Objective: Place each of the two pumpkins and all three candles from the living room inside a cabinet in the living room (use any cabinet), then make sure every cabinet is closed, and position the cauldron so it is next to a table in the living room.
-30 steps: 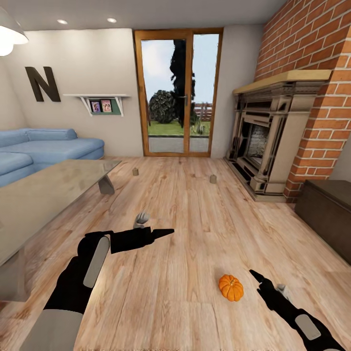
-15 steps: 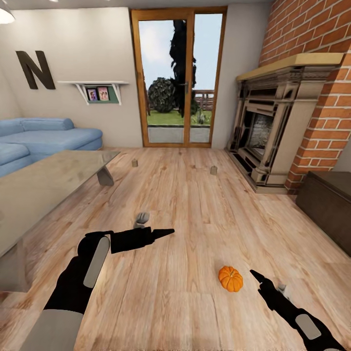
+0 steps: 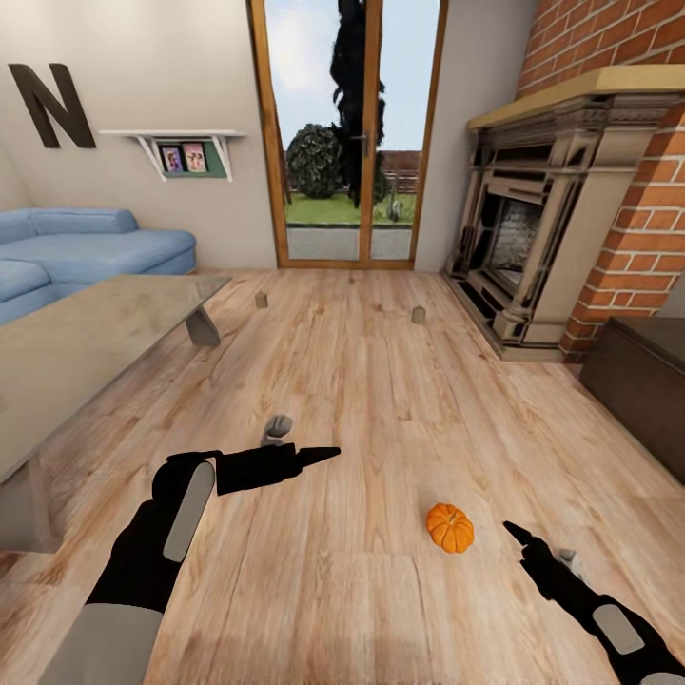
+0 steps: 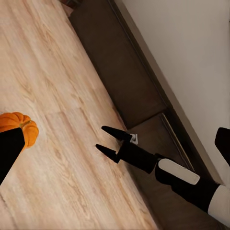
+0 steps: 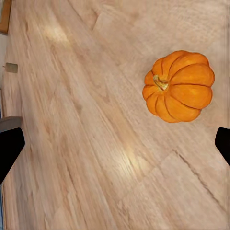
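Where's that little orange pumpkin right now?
In the head view, the pumpkin sits on the wooden floor low and right of centre, just ahead of the right pincer, untouched.

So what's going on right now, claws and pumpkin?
Right claw open, empty, just beside the pumpkin on the floor. Left claw empty, can't tell if open. Two candles farther off. Nothing in the way.

Pale wood plank floor [image 3: 362,381] runs to a glazed door [image 3: 347,133] with a wooden frame, opening on a garden. A brick fireplace [image 3: 542,238] stands right, a blue sofa [image 3: 86,252] and glass-topped table [image 3: 86,342] left. A big letter N [image 3: 52,103] and small shelf [image 3: 176,152] hang on the beige wall.
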